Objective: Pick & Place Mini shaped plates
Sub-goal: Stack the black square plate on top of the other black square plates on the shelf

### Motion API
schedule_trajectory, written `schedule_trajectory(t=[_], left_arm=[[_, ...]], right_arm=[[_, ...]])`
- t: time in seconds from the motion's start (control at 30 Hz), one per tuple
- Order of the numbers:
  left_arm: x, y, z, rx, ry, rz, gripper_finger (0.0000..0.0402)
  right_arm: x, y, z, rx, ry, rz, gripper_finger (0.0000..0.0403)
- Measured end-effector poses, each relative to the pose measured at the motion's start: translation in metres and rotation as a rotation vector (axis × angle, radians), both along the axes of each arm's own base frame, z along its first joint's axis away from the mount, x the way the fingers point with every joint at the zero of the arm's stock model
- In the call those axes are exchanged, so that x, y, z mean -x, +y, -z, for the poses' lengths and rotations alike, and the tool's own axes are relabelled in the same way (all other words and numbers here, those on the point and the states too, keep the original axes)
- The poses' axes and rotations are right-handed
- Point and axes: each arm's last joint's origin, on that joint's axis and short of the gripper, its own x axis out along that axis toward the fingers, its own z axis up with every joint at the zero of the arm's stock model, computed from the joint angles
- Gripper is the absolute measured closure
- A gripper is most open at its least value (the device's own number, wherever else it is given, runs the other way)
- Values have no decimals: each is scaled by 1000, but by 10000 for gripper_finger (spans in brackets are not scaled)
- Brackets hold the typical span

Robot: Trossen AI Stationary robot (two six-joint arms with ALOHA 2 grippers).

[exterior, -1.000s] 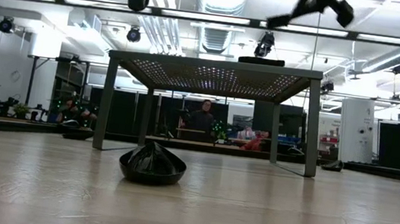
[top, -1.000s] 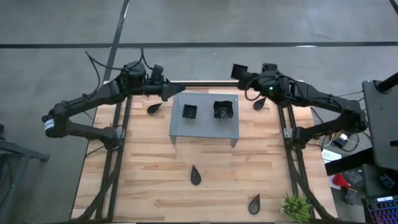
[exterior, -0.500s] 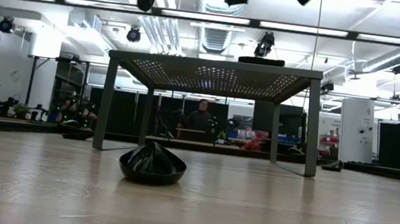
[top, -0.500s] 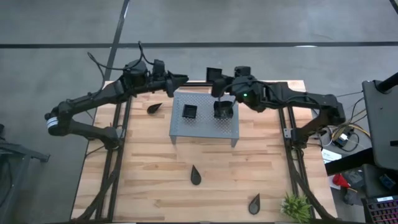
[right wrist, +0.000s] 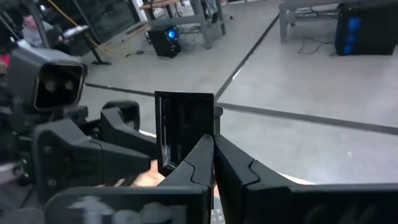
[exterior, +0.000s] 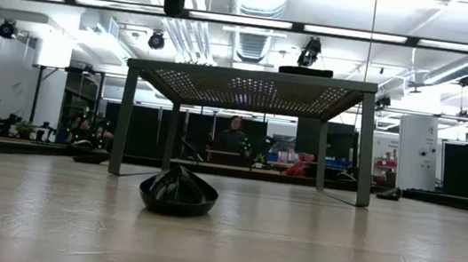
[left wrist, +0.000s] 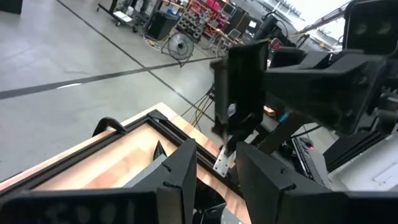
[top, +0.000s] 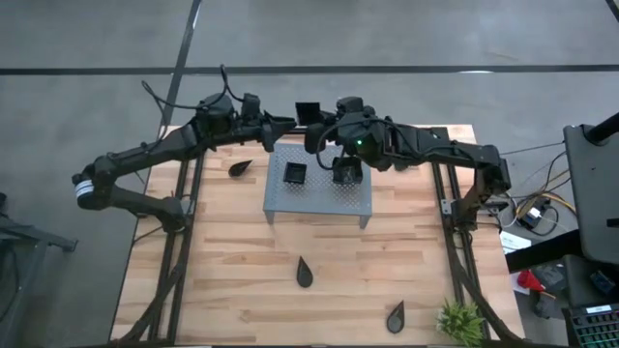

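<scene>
While right end effector (top: 314, 121) grips one | square plates (top: 295, 174) 3 | teardrop plates (top: 305, 273) 4

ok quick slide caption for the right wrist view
Right gripper shut on a square black mini plate held on edge, facing the left gripper above the table's far edge.

The left gripper (left wrist: 214, 171) hangs with 2 fingers parted, empty, facing a square black plate (left wrist: 242, 84) pinched by the right gripper (left wrist: 239, 127).

Industrial robotics lab: concrete floor (top: 406, 39), strip lights (exterior: 388, 38), equipment racks (left wrist: 205, 15), workbenches beyond.
</scene>
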Motion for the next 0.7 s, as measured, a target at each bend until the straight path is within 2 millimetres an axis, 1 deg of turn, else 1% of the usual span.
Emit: schedule_trajectory(t=[0.13, 0.5, 0.7], left_arm=[[2, 0, -2, -7, -13, -8, 296], [3, -1, -5, -22, -23, -26, 296], [3, -1, -5, -25, -28, -26, 297]], right_arm=[[-5, 0, -1, -1, 26, -3, 394], [-6, 3, -1, -25, 11, -49, 394], [-7, 3, 3, -38, 11, -43, 394]])
